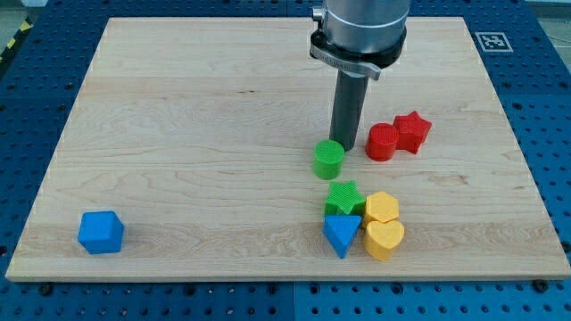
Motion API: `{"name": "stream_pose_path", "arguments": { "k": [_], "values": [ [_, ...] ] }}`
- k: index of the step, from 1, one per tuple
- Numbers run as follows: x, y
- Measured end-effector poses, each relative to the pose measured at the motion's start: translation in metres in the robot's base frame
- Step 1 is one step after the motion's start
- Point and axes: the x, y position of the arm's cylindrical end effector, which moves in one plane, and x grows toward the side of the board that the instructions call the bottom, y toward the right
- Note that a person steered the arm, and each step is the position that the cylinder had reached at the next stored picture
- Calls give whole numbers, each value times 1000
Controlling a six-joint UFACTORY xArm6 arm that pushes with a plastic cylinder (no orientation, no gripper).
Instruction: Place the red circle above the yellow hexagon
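The red circle (pixel 382 142) lies right of the board's centre, touching a red star (pixel 413 131) on its right. The yellow hexagon (pixel 382 208) sits lower down, directly below the red circle, with a yellow heart (pixel 384 239) just under it. My tip (pixel 345 145) rests on the board between a green circle (pixel 328 160) at its lower left and the red circle at its right, right up against the green one, a small gap from the red.
A green star (pixel 344 198) touches the yellow hexagon's left side, and a blue triangle (pixel 342 234) lies below the star. A blue cube-like block (pixel 100 232) sits near the lower-left corner of the wooden board (pixel 178 107). A marker tag (pixel 493 41) is at the top right.
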Motion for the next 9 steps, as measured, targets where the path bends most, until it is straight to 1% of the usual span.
{"name": "stream_pose_path", "arguments": {
  "k": [3,4,5,6,8,9],
  "values": [
    [12,0],
    [-8,-18],
    [-18,-57],
    [-3,-61],
    [27,-51],
    [32,-51]
  ]
}}
